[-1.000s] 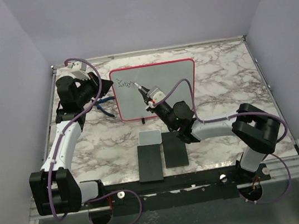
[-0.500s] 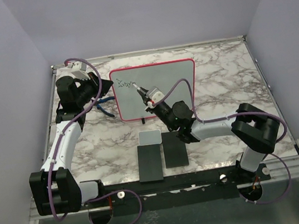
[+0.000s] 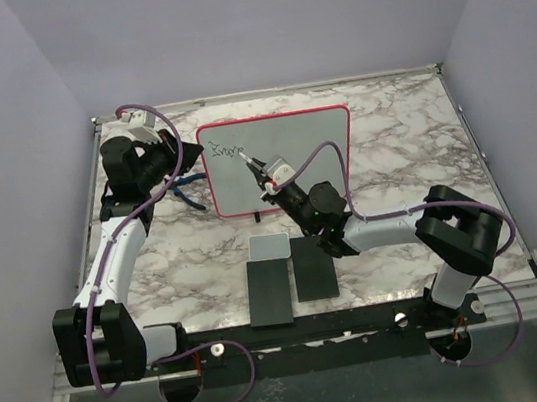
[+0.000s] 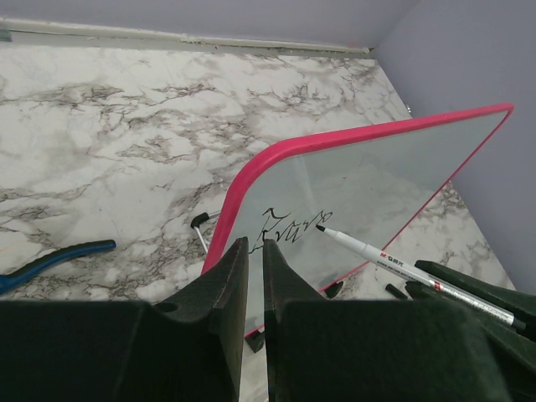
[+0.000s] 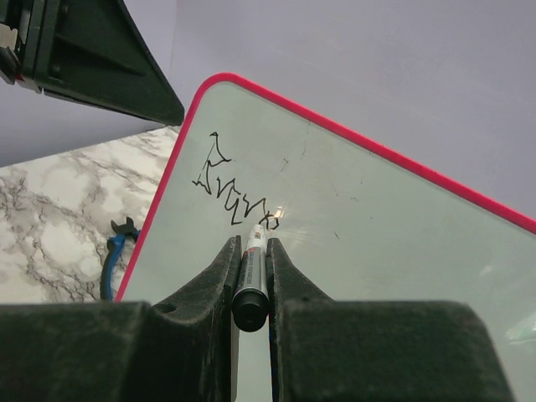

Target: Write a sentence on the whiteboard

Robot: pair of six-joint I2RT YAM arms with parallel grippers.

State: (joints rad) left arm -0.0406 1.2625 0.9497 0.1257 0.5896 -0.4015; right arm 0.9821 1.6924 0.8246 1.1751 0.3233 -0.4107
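The whiteboard (image 3: 303,160) stands on the counter (image 3: 410,129), seen from above. Left wrist: the left pincer (image 4: 251,244) is clenched, empty, by the whiteboard's rim, beside the sentence (image 4: 289,224). Right wrist: the right pincer (image 5: 251,244) grasps a marker (image 5: 250,280), tip touching the whiteboard at the sentence's end.

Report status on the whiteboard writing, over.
Left gripper shut, empty, by whiteboard rim. Right gripper shut on marker, tip at end of the sentence, only a short scrawl. Nothing in the way.
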